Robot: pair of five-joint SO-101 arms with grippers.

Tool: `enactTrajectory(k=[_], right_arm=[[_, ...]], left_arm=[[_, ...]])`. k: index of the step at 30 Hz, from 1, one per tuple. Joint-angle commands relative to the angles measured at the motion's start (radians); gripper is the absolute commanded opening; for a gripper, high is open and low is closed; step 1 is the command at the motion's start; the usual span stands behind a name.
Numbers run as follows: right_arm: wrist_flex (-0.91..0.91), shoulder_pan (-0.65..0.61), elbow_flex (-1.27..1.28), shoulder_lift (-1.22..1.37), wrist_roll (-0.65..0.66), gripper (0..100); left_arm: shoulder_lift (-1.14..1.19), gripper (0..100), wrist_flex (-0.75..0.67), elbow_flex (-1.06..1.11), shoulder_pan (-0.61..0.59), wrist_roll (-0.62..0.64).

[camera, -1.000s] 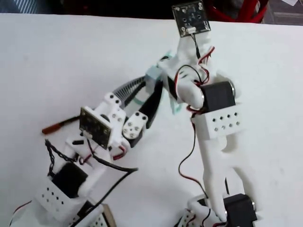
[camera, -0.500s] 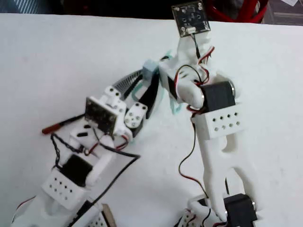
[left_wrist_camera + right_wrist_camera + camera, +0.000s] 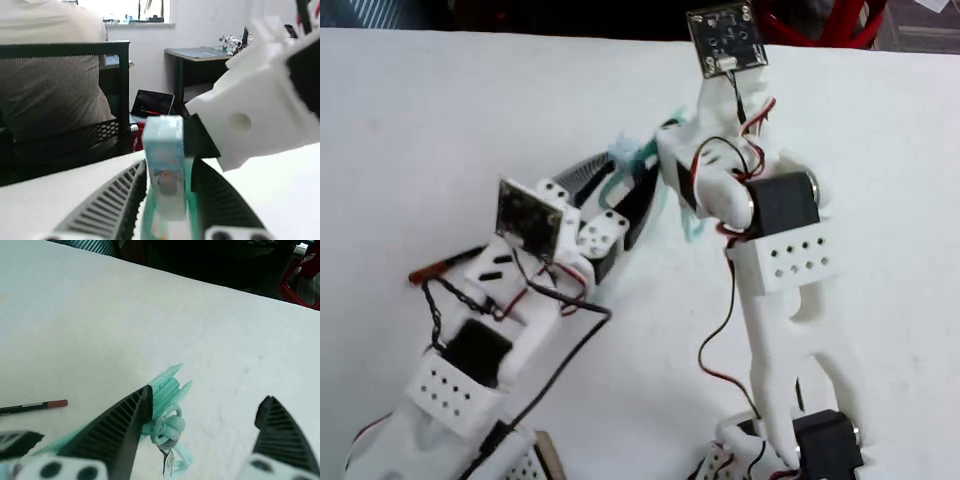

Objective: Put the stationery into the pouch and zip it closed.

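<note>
While my left tool (image 3: 168,170) has edged toward the pouch (image 3: 167,387), it is letting go of a pale-blue eraser (image 3: 162,145).
My right tool (image 3: 206,395) is open, with one jaw touching the pouch on the surface (image 3: 100,315); the eraser hangs near it.

White table (image 3: 440,120), mesh chair (image 3: 65,48), bright window (image 3: 131,9)

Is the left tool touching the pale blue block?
Touching. The left wrist view shows the pale blue block loose between the parted fingers of the left tool.
</note>
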Motion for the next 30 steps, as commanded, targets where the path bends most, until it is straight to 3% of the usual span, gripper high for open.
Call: enactTrajectory(k=[1, 5, 8, 15, 19, 25, 30], right_arm=[[0.012, -0.008, 0.005, 0.012, -0.006, 33.0], [0.018, -0.007, 0.005, 0.005, -0.006, 33.0], [0.036, -0.007, 0.005, 0.005, -0.006, 33.0], [0.077, -0.007, 0.005, 0.004, -0.006, 33.0], [0.079, -0.005, 0.005, 0.004, -0.006, 33.0], [0.081, -0.005, 0.005, 0.004, -0.006, 33.0], [0.081, -0.005, 0.005, 0.004, -0.006, 33.0]], left_arm=[[-0.111, 21, 0.226, -0.138, -0.044, 0.051], [-0.249, 23, 0.399, -0.203, -0.136, 0.043], [-0.3, 23, 0.428, -0.204, -0.202, -0.029], [-0.302, 23, 0.545, -0.229, -0.42, -0.052], [-0.3, 23, 0.54, -0.186, -0.564, -0.173], [-0.234, 23, 0.462, 0.046, -0.661, -0.41], [-0.004, 23, 0.477, -0.025, -0.714, -0.664]])
